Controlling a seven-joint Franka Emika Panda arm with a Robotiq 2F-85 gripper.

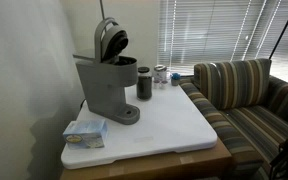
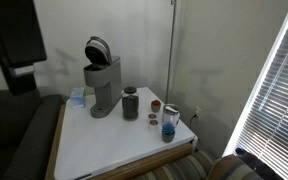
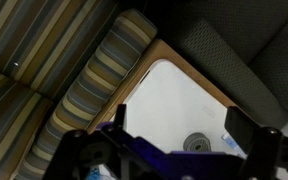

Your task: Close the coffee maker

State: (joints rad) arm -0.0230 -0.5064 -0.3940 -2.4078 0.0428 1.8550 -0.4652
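End effector (image 3: 164,152) high up, spread wide, holding nothing. Far below it, white bench (image 3: 174,95). There, well apart from the end effector, coffee maker (image 1: 106,85) with lid (image 1: 111,40) tipped up. Likely hard, light, slippery plastic; best pushed down gently on the lid's top.

My gripper (image 3: 170,140) seen in all three views, two black blocky fingers (image 3: 76,152), matte finish, rounded knuckle shapes at each outer side, dark crossbar (image 3: 164,160) between them with blue-violet sheen, finer detail too blurred to read
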